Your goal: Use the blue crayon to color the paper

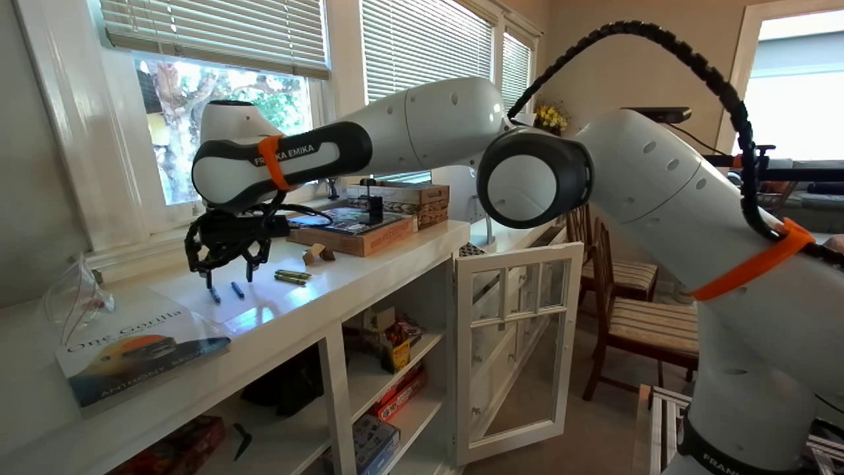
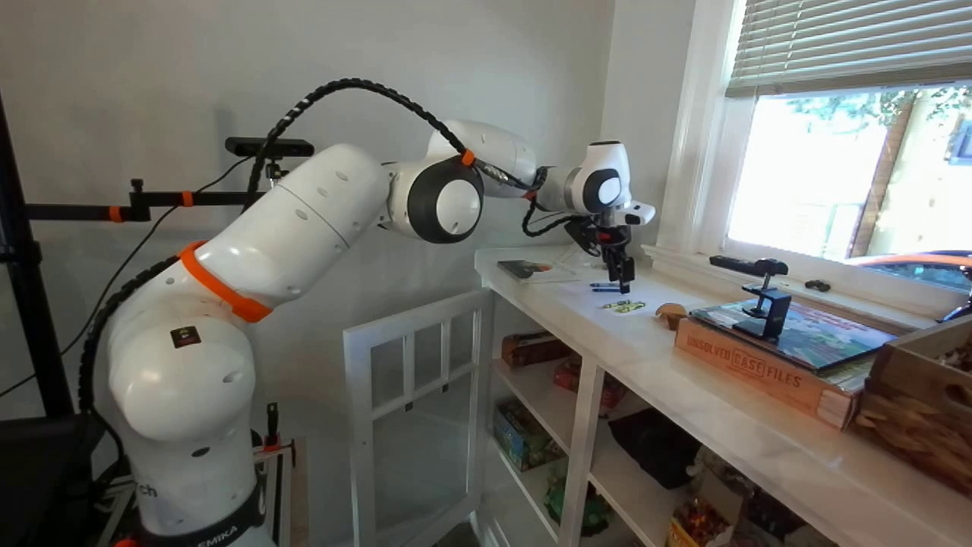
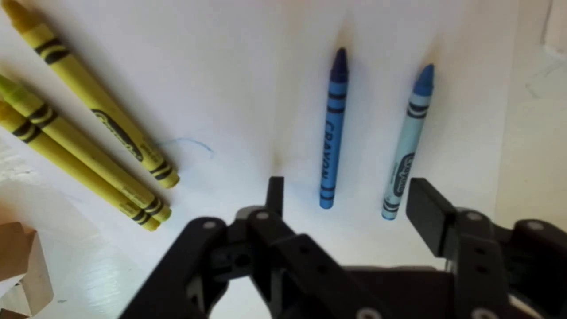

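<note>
Two blue crayons lie apart on the white paper (image 3: pixel 212 199), tips toward the top of the wrist view. The deep blue crayon (image 3: pixel 333 137) has a dark tip; the lighter blue crayon (image 3: pixel 405 150) lies to its right. My gripper (image 3: pixel 345 195) is open above the paper with nothing held. In the wrist picture the deep blue crayon's blunt end falls between the fingers, and the lighter one's is close beside the right finger (image 3: pixel 427 217). Contact cannot be made out. In both exterior views the gripper (image 1: pixel 229 280) points down, low over the crayons. A faint blue curved line (image 3: pixel 190 141) marks the paper.
Three yellow-green crayons (image 3: pixel 102 119) lie beside the blue ones. A book (image 1: pixel 145 356) and a clear plastic bag (image 1: pixel 79 297) are on one side. Opposite are a brown cardboard piece (image 1: pixel 320 254), a game box (image 2: pixel 759 372) with a black clamp (image 2: pixel 767 304), and a wooden crate (image 2: pixel 923 410).
</note>
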